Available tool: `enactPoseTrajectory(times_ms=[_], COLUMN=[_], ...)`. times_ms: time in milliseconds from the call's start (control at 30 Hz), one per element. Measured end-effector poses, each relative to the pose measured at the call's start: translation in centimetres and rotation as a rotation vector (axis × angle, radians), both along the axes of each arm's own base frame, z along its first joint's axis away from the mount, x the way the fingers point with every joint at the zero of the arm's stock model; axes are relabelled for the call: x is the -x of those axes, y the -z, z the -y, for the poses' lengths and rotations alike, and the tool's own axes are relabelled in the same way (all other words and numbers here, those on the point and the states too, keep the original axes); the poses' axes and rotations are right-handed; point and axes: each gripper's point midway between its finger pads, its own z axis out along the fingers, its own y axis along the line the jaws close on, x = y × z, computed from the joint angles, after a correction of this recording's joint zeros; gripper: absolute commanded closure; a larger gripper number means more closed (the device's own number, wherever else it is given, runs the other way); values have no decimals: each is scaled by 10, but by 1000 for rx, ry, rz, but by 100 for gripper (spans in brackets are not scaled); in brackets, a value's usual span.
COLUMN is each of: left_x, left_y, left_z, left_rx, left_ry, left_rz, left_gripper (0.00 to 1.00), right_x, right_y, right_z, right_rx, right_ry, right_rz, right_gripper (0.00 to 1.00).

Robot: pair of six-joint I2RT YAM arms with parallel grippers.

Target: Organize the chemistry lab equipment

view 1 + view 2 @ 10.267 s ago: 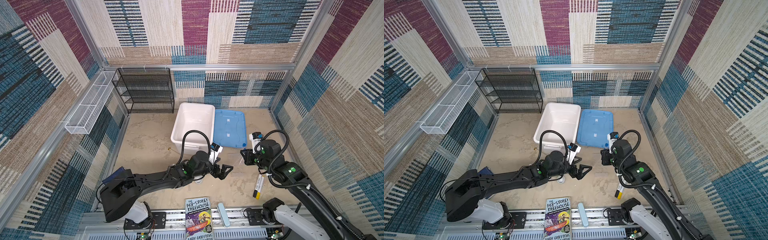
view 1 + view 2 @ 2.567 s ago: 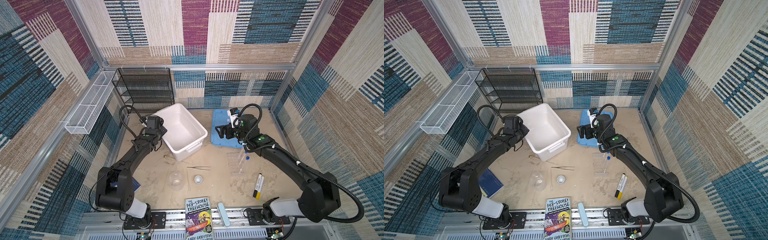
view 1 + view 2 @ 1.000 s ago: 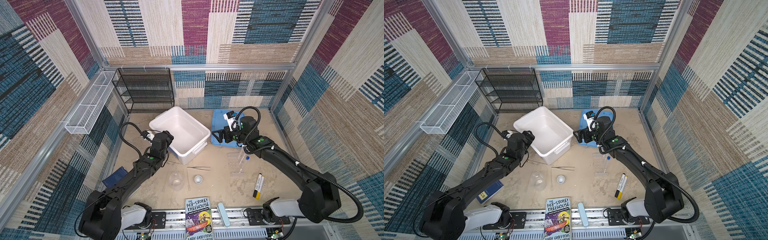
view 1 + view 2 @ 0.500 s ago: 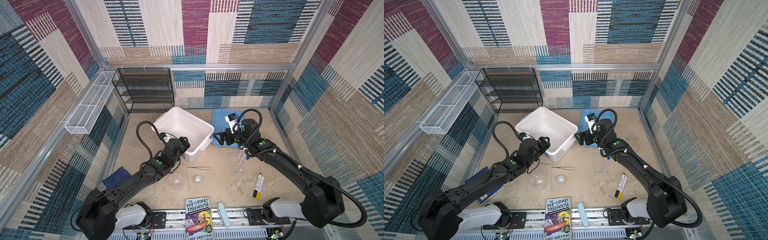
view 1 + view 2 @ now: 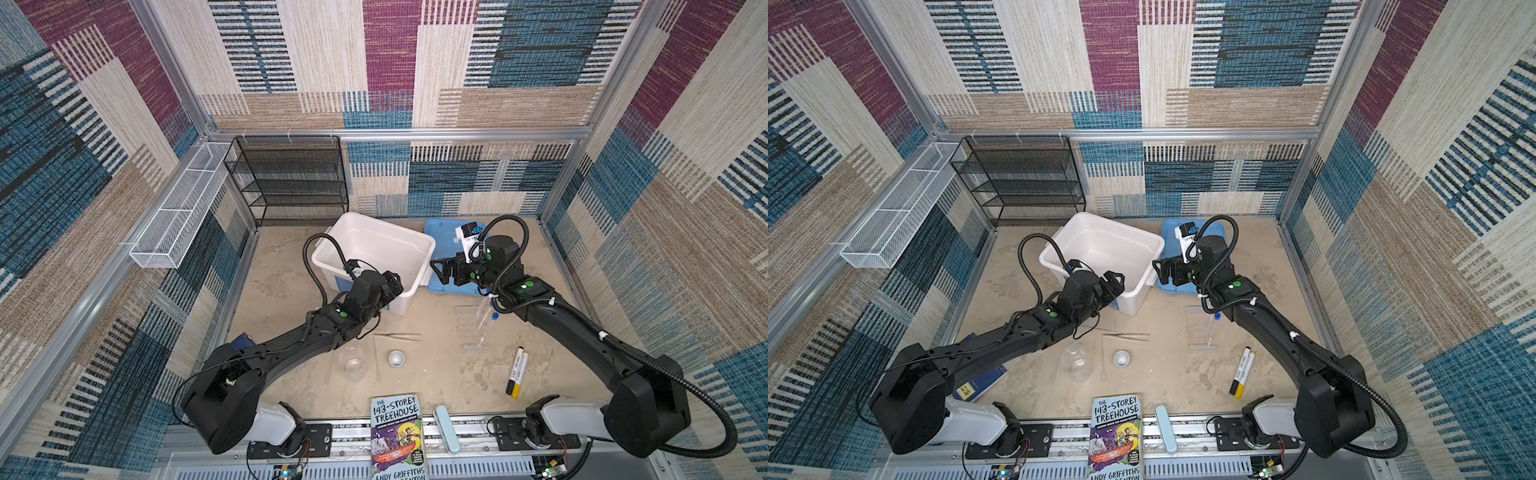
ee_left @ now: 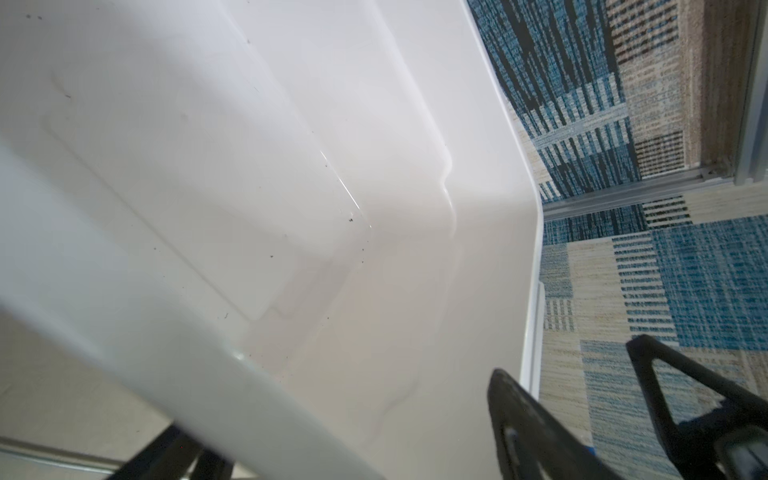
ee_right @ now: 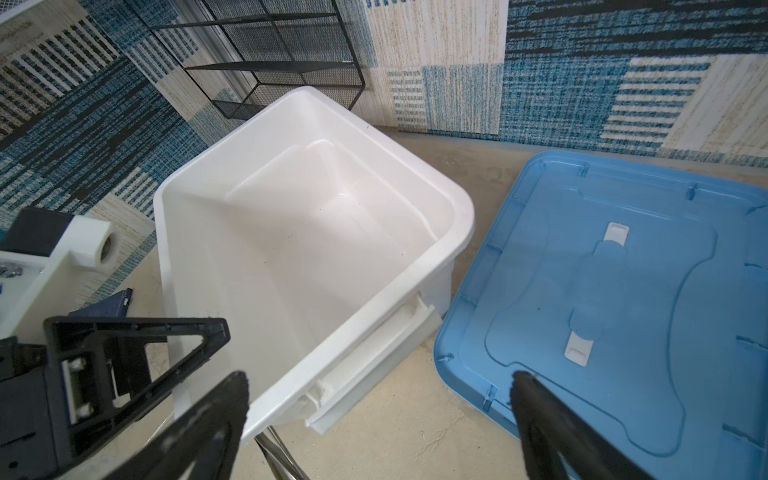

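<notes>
Both top views alone show the glassy clear round flask point(image 5: 352, 365), near, while left gripper point(image 5: 392, 283) and right gripper point(image 5: 439, 269) gape beside the bin point(image 5: 374, 219).

I count: white plastic bin point(image 5: 374, 245) ×1; blue plastic lid point(image 5: 444, 237) ×1; black wire shelf unit point(image 5: 291, 183) ×1; white mesh basket point(image 5: 174, 216) ×1; clear round flask point(image 5: 353, 365) ×1; metal tweezers point(image 5: 397, 336) ×1 pr; small grey dish point(image 5: 396, 358) ×1; clear rack point(image 5: 471, 332) ×1; blue-capped clear tube point(image 5: 495, 316) ×1 vis.; thin glass sticks point(image 5: 376, 359) ≥1, faint; black- and yellow-capped markers point(image 5: 516, 372) ×2; books point(image 5: 397, 432) ×2; pale blue oblong case point(image 5: 446, 429) ×1; my black arms point(image 5: 291, 349) ×2.
</notes>
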Motion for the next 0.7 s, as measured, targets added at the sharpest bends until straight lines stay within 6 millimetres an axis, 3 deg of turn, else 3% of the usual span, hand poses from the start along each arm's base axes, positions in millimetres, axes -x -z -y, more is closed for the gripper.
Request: enactPoseTrajectory(times_ms=[100, 233, 400, 500, 700], left_x=[8, 30, 37, 19, -44], left_y=[-4, -3, -44, -75, -123], left_z=[8, 2, -16, -42, -112], left_rx=[8, -20, -99, -171, -395], left_ry=[78, 162, 238, 234, 155], left_rz=[10, 10, 113, 178, 234], left_gripper=[7, 7, 12, 14, 16], right_x=[-1, -2, -3, -5, -8], right_y=[-1, -4, -8, -12, -15], right_z=[0, 1, 0, 0, -1], right_rx=[-5, -7, -10, -11, -5], right_ry=[8, 12, 12, 11, 8], right_rz=[-4, 3, 11, 20, 25], right_gripper=[1, 1, 1, 1, 1])
